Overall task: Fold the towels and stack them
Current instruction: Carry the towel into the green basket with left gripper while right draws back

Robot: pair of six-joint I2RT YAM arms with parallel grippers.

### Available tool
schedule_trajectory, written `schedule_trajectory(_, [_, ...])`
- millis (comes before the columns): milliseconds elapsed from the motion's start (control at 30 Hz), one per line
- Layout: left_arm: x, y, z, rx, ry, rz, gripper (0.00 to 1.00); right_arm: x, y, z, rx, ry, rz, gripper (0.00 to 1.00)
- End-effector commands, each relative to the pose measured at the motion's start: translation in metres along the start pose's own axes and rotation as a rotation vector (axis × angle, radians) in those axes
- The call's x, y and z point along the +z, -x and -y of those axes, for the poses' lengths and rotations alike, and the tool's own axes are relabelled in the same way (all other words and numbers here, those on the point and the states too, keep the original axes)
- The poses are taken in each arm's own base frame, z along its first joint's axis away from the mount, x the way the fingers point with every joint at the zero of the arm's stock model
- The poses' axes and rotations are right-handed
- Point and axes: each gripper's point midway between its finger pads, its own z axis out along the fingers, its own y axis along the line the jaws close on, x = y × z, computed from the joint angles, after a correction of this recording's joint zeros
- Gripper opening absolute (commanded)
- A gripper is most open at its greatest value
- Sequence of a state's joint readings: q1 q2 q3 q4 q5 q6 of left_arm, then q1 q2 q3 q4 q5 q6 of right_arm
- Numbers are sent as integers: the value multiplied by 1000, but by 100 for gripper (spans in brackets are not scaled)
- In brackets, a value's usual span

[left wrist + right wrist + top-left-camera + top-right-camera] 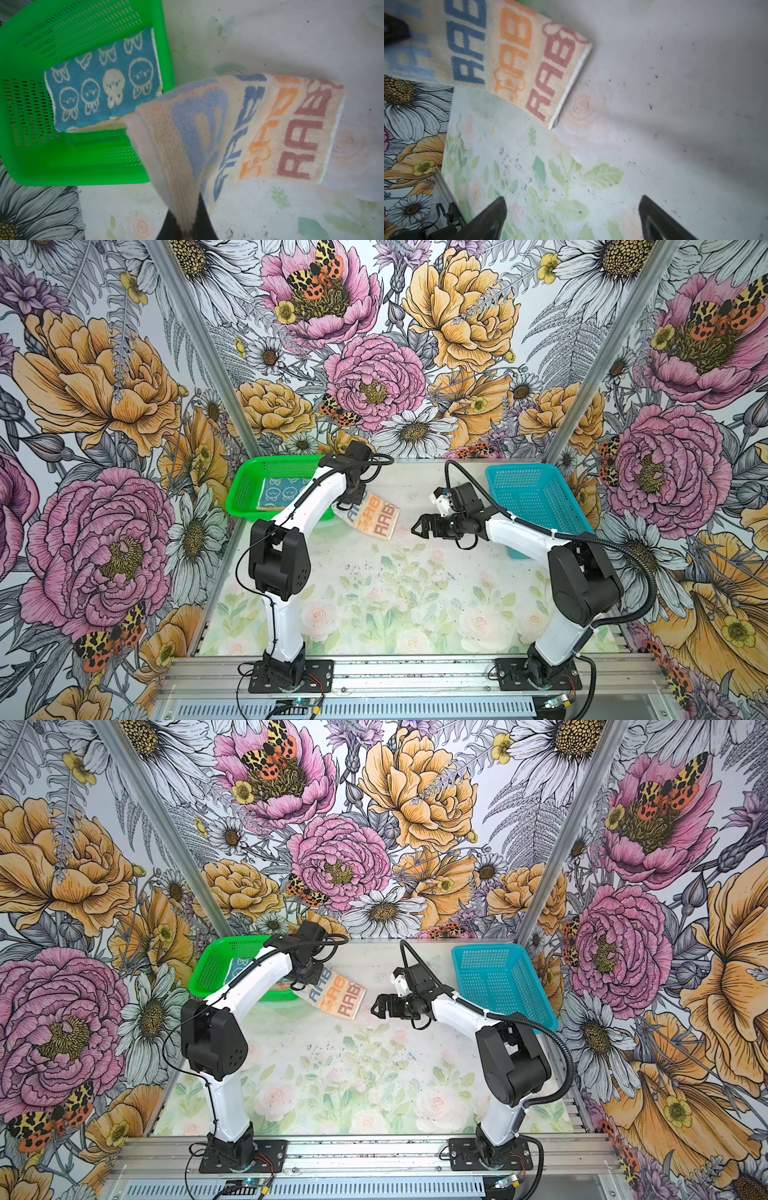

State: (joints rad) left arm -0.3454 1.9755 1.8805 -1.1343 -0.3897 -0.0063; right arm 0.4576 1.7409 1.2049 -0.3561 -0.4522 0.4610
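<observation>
At the back of the bench [395, 593], just beside the green plastic mesh basket [245, 489], my left gripper [347, 504] is pinched tight on one end of the folded cream terry towel with blue, orange and brown "RABBIT" lettering [374, 516]; in the left wrist view the cloth [270, 128] runs straight out from between the closed left gripper [187, 228], bunched and raised at that end; the far end slopes down toward the bench, and I cannot tell whether it touches the surface.

The lifted end of the towel overlaps the near corner of the green basket [83, 166] as the left wrist camera sees it; inside that basket lies the folded teal-blue towel with white bunnies [104, 83], flat on the basket floor, with a cream and orange cloth edge [116, 119] showing beneath it; what that lower layer is I cannot make out.

My right gripper [417, 526] sits above the middle of the bench with its jaws spread as wide as they go and nothing between them; it points at the free end of the lettered towel [508, 58], near it but apart; the right wrist view shows bare bench between the two fingertips [501, 198].

The blue plastic mesh basket [519, 467] stands at the back right, behind the right arm.
</observation>
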Motion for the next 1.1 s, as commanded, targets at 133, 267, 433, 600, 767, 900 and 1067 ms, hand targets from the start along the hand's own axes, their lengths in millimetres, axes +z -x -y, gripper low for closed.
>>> schedule_trajectory(133, [5, 40, -54, 6, 141, 54, 0, -4, 50, -49, -130, 60, 96, 99])
schedule_trajectory(267, [10, 57, -76, -5, 187, 75, 0, 5, 64, -67, -157, 80, 106, 99])
schedule_trajectory(433, [22, 64, -107, -23, 217, 72, 0, 14, 77, -85, -189, 88, 129, 99])
schedule_trajectory(600, [49, 62, -133, -33, 193, 53, 0, 26, 87, -95, -205, 105, 130, 100])
schedule_trajectory(767, [69, 59, -157, -26, 212, 46, 0, 39, 95, -99, -203, 111, 125, 99])
schedule_trajectory(900, [85, 54, -167, 20, 277, 12, 0, 47, 102, -103, -207, 107, 123, 99])
schedule_trajectory(1067, [100, 48, -184, -19, 308, -9, 0, 55, 104, -105, -210, 107, 121, 99])
